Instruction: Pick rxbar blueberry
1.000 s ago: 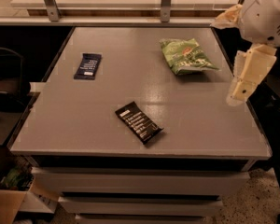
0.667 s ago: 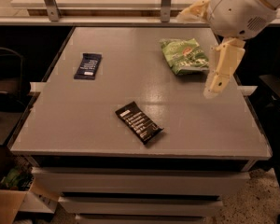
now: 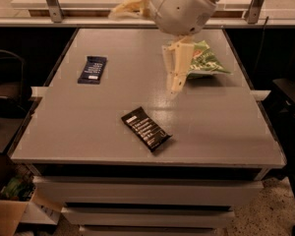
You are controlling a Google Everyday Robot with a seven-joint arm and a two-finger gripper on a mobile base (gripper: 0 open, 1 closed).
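Note:
The rxbar blueberry [image 3: 92, 70] is a small flat navy-blue bar with white text, lying on the grey table [image 3: 226, 127] at the far left. My gripper [image 3: 177, 84] hangs from the white arm above the table's middle, pointing down, well to the right of the blue bar and apart from it. It holds nothing that I can see.
A black-wrapped bar with white text [image 3: 146, 129] lies at the front centre of the table. A green chip bag [image 3: 204, 60] lies at the far right, partly behind the gripper. A rail runs along the back edge, and drawers sit below the table front.
The arm and gripper have moved left from the table's right edge to over its middle, passing in front of the green bag. The bars have not moved.

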